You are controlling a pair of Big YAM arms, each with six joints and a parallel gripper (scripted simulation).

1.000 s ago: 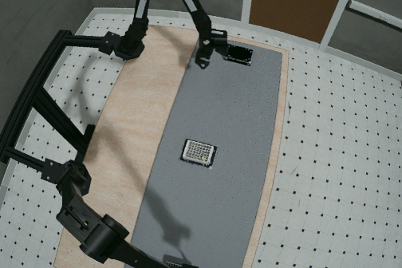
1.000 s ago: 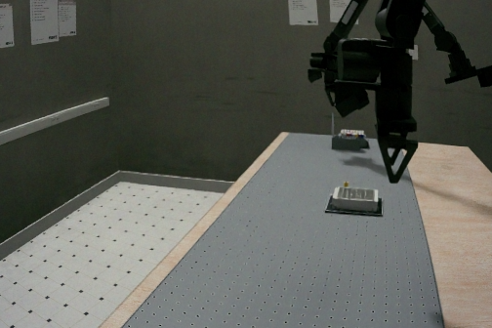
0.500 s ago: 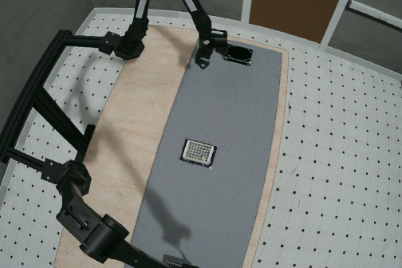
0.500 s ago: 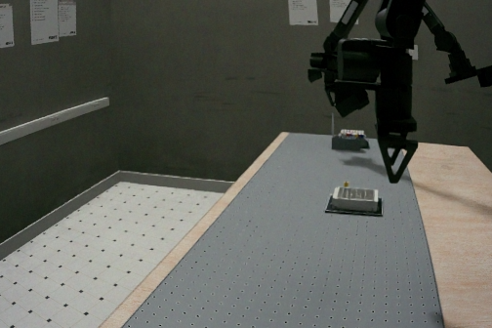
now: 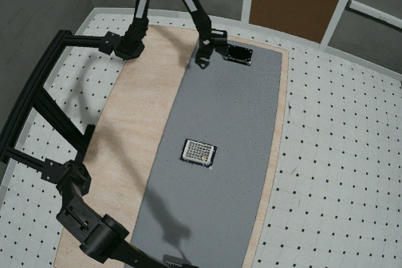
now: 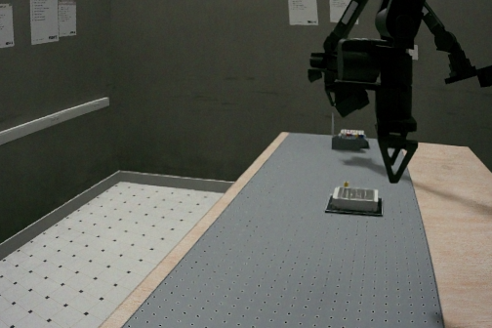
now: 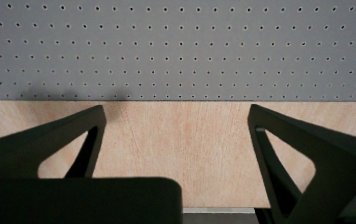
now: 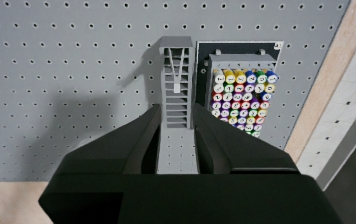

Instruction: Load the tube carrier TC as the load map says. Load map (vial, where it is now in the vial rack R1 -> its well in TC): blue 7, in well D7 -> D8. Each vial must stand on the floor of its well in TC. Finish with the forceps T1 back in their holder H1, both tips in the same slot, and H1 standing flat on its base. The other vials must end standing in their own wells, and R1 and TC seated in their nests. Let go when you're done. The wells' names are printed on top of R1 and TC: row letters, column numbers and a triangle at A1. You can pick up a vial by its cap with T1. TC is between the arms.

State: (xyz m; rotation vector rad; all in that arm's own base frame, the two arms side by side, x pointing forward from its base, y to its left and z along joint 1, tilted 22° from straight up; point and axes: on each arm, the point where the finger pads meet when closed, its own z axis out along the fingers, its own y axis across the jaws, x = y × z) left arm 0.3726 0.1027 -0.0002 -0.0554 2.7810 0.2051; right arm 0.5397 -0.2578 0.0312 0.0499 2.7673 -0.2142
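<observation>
In the right wrist view, we see the vial rack R1 point(image 8: 236, 58) at about two o'clock from the right hand point(image 8: 177, 111), packed with closely set vials whose caps show yellow, blue, green, red, purple and white. A dark spot breaks the caps at about three o'clock in the block. The numbers are too small for us to pick out blue 7, so we cannot confirm its well. R1 lies over a dark nest point(image 8: 200, 68).

At twelve o'clock from that hand, just left of R1, is the slotted grey holder H1 point(image 8: 176, 42). The forceps T1 point(image 8: 176, 88) show as a narrow V over its upper slots, a pale block at the point; we cannot tell how the tips are seated. The right hand's fingers are slightly apart, with nothing between them.

On the desk point(image 5: 214, 120) point(image 6: 277, 254), the white carrier TC point(image 5: 187, 151) point(image 6: 355, 202) sits within its black nest point(image 5: 185, 161) point(image 6: 328, 212). In the exterior view, we find one yellow-capped vial point(image 5: 202, 158) point(image 6: 346, 184) near the left end of TC, rising above its top. The left hand point(image 5: 202, 65) point(image 6: 393, 181) point(image 7: 176, 112) is wide apart, and holds nothing.
</observation>
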